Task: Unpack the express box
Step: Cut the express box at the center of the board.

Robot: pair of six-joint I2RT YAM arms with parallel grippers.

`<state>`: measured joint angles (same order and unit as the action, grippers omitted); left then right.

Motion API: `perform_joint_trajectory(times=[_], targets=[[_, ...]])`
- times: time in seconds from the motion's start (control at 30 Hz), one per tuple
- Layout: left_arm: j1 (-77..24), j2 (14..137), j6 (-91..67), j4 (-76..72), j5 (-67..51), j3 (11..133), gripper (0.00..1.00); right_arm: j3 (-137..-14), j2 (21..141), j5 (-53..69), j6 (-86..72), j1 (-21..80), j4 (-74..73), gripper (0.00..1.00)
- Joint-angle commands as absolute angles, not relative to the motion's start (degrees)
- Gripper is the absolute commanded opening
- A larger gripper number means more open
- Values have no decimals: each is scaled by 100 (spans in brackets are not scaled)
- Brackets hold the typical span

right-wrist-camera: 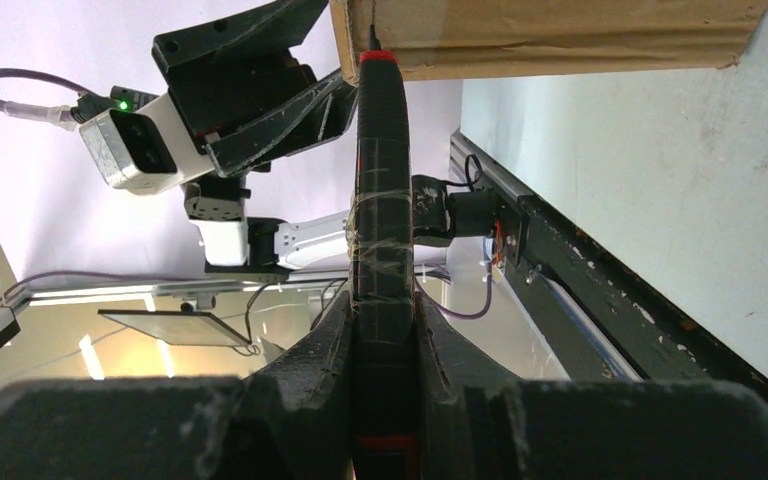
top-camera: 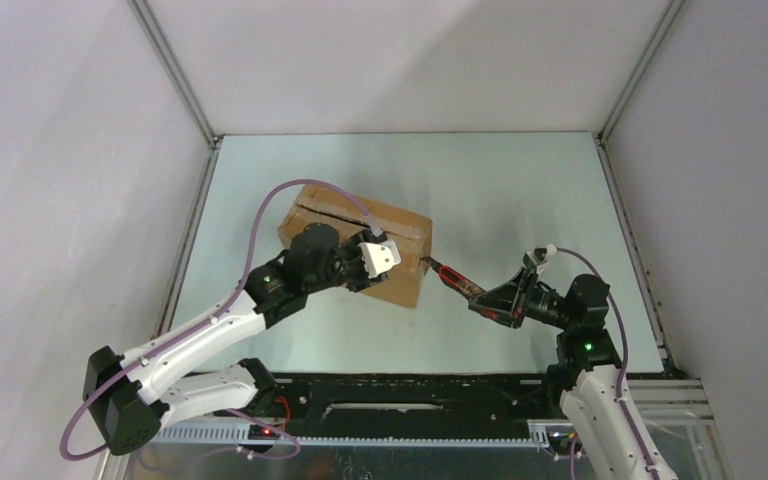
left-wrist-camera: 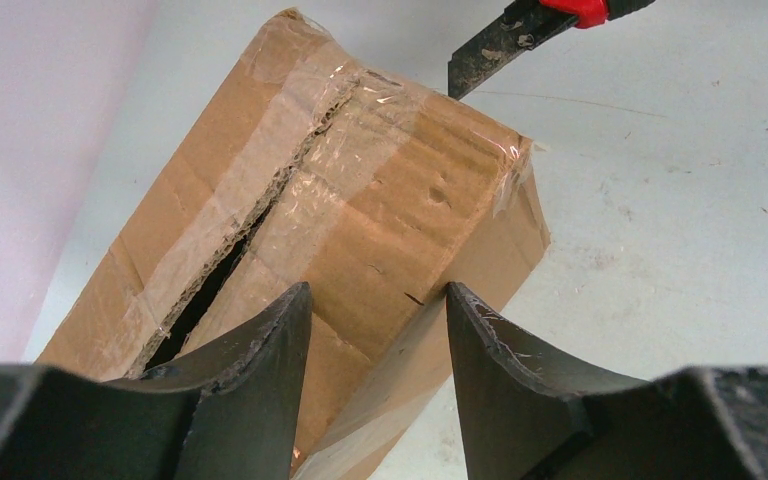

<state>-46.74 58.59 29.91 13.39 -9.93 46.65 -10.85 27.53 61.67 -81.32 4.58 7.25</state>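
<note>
Right pincer (right-wrist-camera: 382,310), clamped on the knife (right-wrist-camera: 380,150), should slit the express box (top-camera: 405,228) tape (left-wrist-camera: 290,190) shallowly; left pincer (left-wrist-camera: 378,295), jaws apart, steadying.

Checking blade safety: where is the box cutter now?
In the top view the box cutter sits right of centre, clamped in the right gripper, its blade tip at the right end of the express box.

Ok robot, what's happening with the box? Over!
Left gripper open over express box. Right gripper shut on knife, blade tip at box edge. Top seam partly gaping. No obstruction seen.
</note>
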Motion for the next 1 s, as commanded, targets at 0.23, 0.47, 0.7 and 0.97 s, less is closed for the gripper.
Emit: perform_joint_trajectory(times=[0.23, 0.47, 0.7, 0.97], targets=[[-4705, 6009, 2760, 1732, -1367, 4874, 54, -1248, 2773, 6260, -8166, 635, 1059, 0], [-4710, 6045, 2760, 1737, -1388, 4886, 54, -1235, 2778, 6288, -8307, 620, 1232, 0], [-4702, 6045, 2764, 1750, -1397, 4887, 54, -1257, 2726, 6335, -8281, 536, 1147, 0], [-4706, 6056, 2751, 1751, -1421, 4878, 54, -1315, 2708, 6399, -8265, 440, 1114, 0]])
